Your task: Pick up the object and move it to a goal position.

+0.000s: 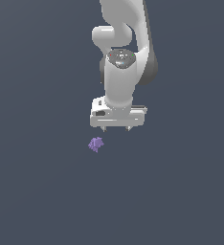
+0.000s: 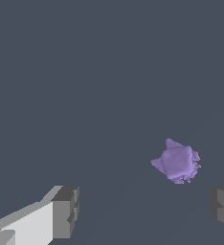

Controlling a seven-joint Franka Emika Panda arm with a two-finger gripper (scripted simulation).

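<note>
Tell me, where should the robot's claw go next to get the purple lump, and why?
Probably a small slide toward the exterior view's left, then down. The gripper is open and holds nothing, and the lump lies off to that side of the fingertips, not between them. In the wrist view the lump sits closer to one finger, so centring seems needed first.

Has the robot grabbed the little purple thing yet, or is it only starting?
Only starting. Nothing looks done: the purple lump lies free on the dark floor. The claw is open, near the lump but not touching it; in the wrist view the lump is not between the fingers. Left: closing in, gripping, lifting and carrying it to the goal.
</note>
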